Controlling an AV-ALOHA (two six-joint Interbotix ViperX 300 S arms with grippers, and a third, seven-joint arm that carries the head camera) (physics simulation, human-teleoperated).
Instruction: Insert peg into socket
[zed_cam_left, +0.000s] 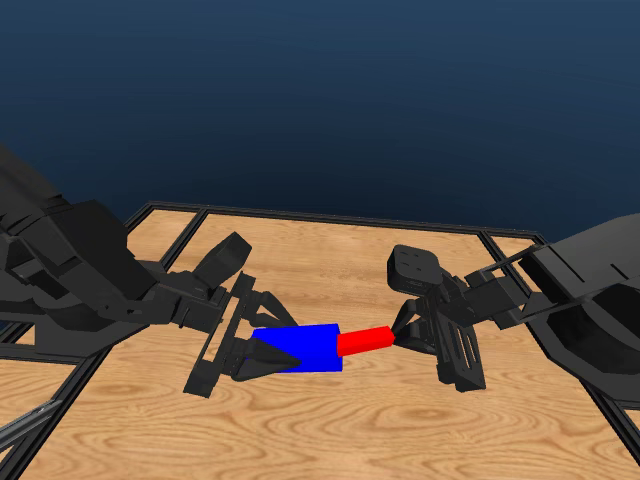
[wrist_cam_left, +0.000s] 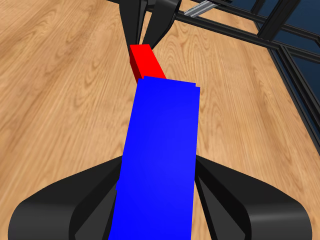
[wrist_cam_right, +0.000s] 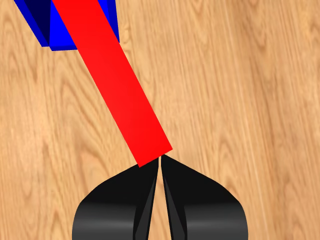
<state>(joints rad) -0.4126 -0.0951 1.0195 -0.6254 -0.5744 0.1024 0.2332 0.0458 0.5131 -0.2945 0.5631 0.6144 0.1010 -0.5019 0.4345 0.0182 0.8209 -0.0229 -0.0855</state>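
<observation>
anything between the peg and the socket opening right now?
Nothing visible. The peg at the right gripper's fingertips already meets the open end of the socket, held by the left gripper. How deep it sits cannot be told.

left gripper (zed_cam_left: 262, 357) clamped on blue socket (zed_cam_left: 305, 347) | red peg (zed_cam_left: 364, 341) end-on in socket's right face | right gripper (zed_cam_left: 398, 333) nearly closed at peg's far end | above wooden table (zed_cam_left: 330, 430)
</observation>
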